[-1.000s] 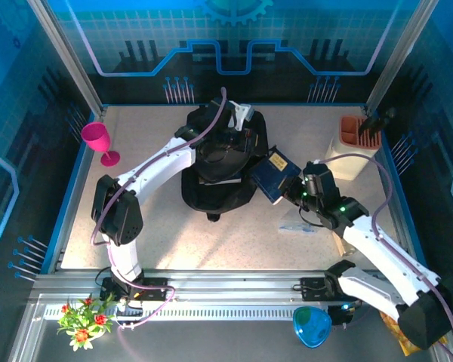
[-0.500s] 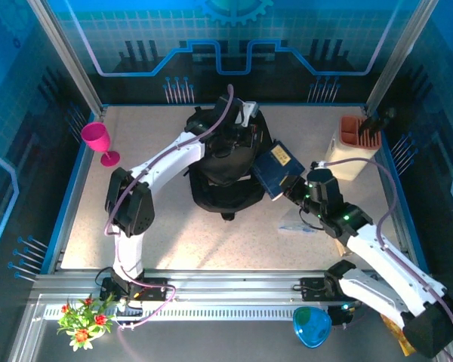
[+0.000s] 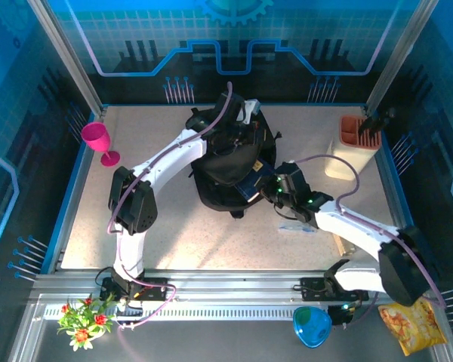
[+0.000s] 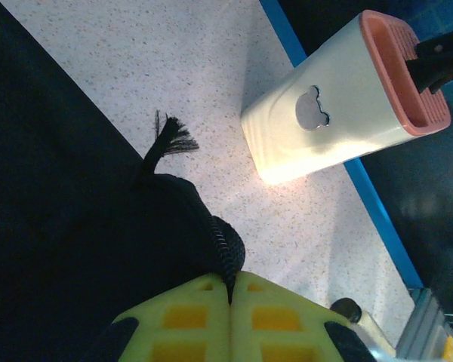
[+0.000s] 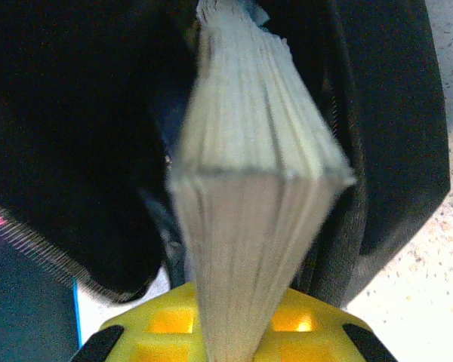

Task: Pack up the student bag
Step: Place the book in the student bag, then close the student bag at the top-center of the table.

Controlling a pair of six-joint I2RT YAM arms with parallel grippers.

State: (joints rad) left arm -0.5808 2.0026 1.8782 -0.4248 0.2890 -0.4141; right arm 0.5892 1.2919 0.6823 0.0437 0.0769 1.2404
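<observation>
One pink goblet (image 3: 98, 141) stands at the far left of the table, well apart from all the rest. To the right of it, the left arm reaches over to the back of the table. There the left gripper (image 4: 230, 283) has its yellow fingers pressed together on the zipper edge of the student bag (image 3: 226, 162), with a fold of black cloth pinched between them. The bag lies near the middle of the table, a little toward the back. It is big, black and slumped, and a frayed strap end sticks out beside it on the speckled surface. Just to the right, a thick book (image 5: 249, 173) with a blue cover is clamped by its lower part in the right gripper (image 5: 238, 313), whose jaws stand only as wide as the block of pages. The far end of the book is already between the dark folds of the bag. On the table just beside the right arm lies something clear, perhaps plastic (image 3: 294, 224), but I cannot tell what it is. At the far right stands a beige holder (image 3: 351, 147) with an orange top. I think the bag will behave as a limp thing: light, soft, quick to collapse and close its own mouth, and likely to slide when the book pushes on it. The stiffer zipper rim seems the best place to hold, lifted so the opening stays wide.
</observation>
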